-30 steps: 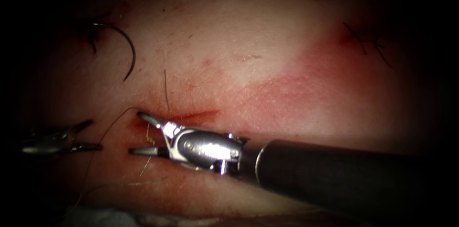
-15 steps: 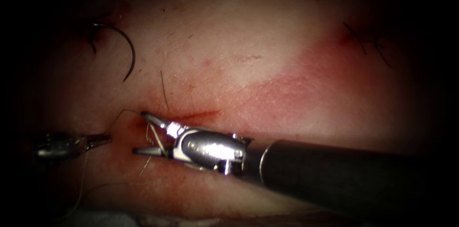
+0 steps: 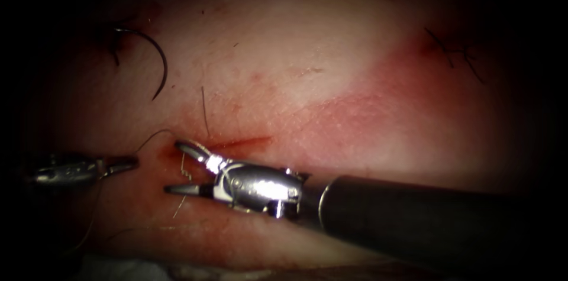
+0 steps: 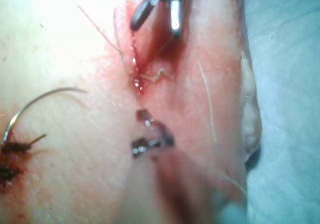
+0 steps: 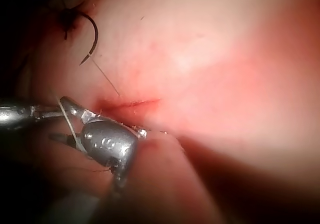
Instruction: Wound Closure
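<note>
My left tool (image 3: 129, 164) sits left of the cut (image 3: 239, 141), its jaws shut on the thread (image 3: 152, 136), which arcs from its tip toward the cut's left end. My right tool (image 3: 174, 167) comes in from the right with jaws wide open at the cut's left end, holding nothing. A kinked strand (image 3: 186, 170) lies between its jaws. The curved needle (image 3: 158, 62) rests on the tissue far up and left of the cut, free of both tools, one end by a dark stitch. In the right wrist view the thread (image 5: 69, 121) crosses the right tool (image 5: 70, 121); the needle (image 5: 93, 37) lies beyond.
An older dark stitch (image 3: 455, 53) sits at the upper right on the tissue. Red fluid stains the tissue around the cut. A loose thread end (image 3: 204, 109) stands above the cut. The tissue's near edge (image 3: 177, 266) meets pale cloth.
The left tool's jaws, open a second ago, have shut on the thread. The right tool has stayed open, barely shifting.
</note>
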You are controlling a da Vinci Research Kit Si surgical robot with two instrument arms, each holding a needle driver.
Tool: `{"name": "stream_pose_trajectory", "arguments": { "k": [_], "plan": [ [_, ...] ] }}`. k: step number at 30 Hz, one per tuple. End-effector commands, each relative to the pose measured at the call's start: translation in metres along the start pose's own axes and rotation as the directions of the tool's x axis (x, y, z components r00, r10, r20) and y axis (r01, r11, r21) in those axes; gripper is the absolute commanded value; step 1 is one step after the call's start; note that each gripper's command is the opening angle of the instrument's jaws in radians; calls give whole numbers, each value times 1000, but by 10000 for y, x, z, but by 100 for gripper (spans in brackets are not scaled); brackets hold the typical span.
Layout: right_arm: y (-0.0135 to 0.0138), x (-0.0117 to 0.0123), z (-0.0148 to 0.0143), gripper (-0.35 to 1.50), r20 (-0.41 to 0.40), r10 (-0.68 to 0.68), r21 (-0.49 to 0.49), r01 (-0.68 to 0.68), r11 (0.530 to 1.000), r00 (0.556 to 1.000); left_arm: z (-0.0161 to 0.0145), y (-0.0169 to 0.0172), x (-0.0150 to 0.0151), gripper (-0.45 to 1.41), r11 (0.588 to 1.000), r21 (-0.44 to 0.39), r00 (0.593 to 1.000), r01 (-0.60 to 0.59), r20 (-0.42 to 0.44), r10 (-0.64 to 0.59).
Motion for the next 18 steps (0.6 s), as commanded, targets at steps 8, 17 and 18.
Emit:
{"name": "stream_pose_trajectory", "arguments": {
  "k": [8, 17, 18],
  "plan": [
    [-10, 8, 12, 138, -23, 13, 38, -12, 999, 1000, 84, 8, -9, -45, 999, -15, 999, -33, 19, 34],
    [25, 30, 4, 138, -76, 32, -69, -37, 997, 997, 88, 44, -23, -45, 997, -53, 997, -59, 36, 61],
    [26, 30, 5, 138, -76, 33, -78, -39, 996, 997, 86, 46, -23, -45, 997, -55, 997, -60, 36, 62]
  ]
}}
